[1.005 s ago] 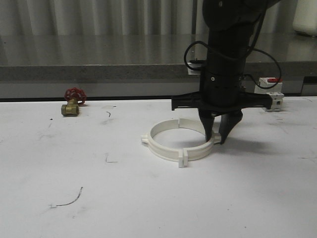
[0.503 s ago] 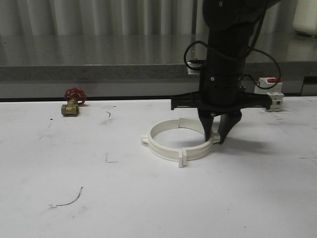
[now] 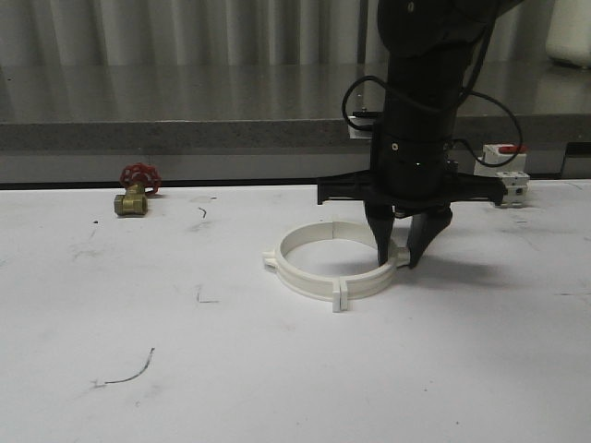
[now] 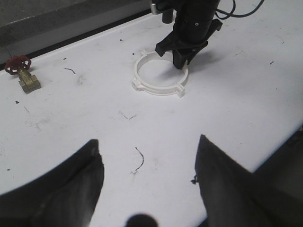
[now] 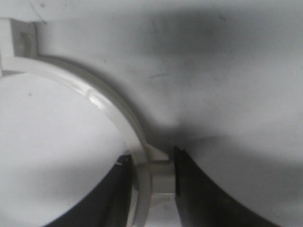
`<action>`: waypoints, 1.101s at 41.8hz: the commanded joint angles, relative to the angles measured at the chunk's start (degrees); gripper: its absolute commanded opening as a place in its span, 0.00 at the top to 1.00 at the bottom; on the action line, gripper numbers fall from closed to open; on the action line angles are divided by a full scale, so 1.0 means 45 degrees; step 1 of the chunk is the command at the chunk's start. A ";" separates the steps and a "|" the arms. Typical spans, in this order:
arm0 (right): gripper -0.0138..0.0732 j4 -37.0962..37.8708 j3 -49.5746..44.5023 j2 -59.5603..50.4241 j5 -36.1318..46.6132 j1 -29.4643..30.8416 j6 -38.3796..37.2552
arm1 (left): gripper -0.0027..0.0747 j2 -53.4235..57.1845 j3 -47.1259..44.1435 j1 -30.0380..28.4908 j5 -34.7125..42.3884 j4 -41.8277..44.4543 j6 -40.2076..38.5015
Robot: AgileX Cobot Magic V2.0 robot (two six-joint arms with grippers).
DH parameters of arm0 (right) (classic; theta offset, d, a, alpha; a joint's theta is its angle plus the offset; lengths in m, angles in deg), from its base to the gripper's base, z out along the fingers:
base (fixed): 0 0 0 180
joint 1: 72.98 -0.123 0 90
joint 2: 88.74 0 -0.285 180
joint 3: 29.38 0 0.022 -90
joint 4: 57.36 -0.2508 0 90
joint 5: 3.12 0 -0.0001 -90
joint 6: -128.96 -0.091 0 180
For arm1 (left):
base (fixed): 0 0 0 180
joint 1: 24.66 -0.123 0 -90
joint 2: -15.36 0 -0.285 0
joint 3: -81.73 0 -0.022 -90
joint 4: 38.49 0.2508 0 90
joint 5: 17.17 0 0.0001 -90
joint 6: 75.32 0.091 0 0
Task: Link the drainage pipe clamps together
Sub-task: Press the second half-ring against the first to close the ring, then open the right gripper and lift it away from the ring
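The two white drainage pipe clamps (image 3: 309,280) lie on the white table as one ring, with small tabs sticking out at the front and left. My right gripper (image 3: 397,261) points straight down at the ring's right side. Its black fingers are parted around the clamps' end tab (image 5: 160,182), one finger inside the ring and one outside. The curved band (image 5: 111,106) runs away from the right gripper (image 5: 152,165). My left gripper (image 4: 149,140) hangs open over bare table well in front of the ring (image 4: 156,88), with nothing between its fingers.
A small brass valve with a red handwheel (image 3: 136,192) sits at the back left of the table. A white circuit breaker with a red top (image 3: 506,168) stands at the back right behind my right arm. A grey ledge (image 3: 185,134) runs along the back.
My right gripper has opened slightly around the tab, and the ring looks unchanged. The left arm has not moved.
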 commanded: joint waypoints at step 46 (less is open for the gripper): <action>0.52 -0.0254 -0.5948 -1.1055 0.2934 0.0575 0.5874 | 0.42 -0.0053 0.0364 0.0012 0.0868 -0.0120 0.0006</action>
